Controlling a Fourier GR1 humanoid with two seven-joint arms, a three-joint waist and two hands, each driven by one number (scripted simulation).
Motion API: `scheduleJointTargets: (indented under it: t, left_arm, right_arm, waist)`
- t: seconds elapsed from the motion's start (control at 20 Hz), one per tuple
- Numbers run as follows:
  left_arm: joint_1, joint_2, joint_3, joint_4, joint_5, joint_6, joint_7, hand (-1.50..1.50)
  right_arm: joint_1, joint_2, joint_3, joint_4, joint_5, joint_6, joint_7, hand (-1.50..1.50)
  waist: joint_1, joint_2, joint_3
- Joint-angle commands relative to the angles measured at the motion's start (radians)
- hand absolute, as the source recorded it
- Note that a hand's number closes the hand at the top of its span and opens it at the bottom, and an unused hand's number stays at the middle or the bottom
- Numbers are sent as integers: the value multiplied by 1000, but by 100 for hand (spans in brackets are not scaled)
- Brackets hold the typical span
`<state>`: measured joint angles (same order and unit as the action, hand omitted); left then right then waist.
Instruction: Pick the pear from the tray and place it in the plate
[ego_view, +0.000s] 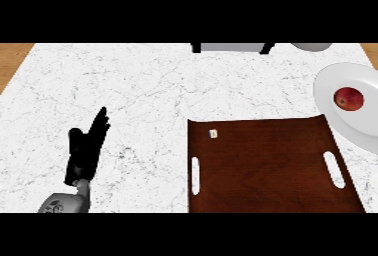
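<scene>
A dark brown wooden tray (266, 170) with two white handle slots lies on the marble counter at lower right. Its surface holds only a tiny pale speck (213, 133) near its far left corner. A white plate (332, 100) sits at the right edge, partly cut off by the view. On it rests a red, round fruit (349, 98). My left hand (83, 150) stands open at lower left, fingers straight and pointing up, well apart from the tray. My right hand does not show.
A grey object on black legs (232, 47) stands at the counter's far edge. A pale round object (314, 46) shows beside it at top right. Wooden floor borders the counter at both top corners.
</scene>
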<state>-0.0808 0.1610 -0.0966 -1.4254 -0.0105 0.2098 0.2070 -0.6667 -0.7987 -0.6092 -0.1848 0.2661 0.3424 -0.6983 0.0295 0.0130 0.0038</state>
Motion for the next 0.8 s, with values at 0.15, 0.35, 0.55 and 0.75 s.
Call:
scheduleJointTargets:
  t: [0.15,0.35,0.55,0.75]
  left_arm:
    - [68,6,6,-10,17,-44,-53,0]
    - [52,20,17,-46,10,-44,-6,0]
    - [57,3,19,-25,-1,-30,-34,0]
    - [-13,24,34,-60,4,-38,57,0]
  right_arm:
    - [27,34,15,15,14,-117,-3,-150]
    - [-3,5,32,9,24,-128,53,-150]
    - [56,25,28,22,20,-146,-17,-150]
    - [46,-47,29,30,25,-126,31,-150]
  waist:
    - [11,3,1]
    - [6,-1,0]
    - [5,1,1]
    - [6,2,2]
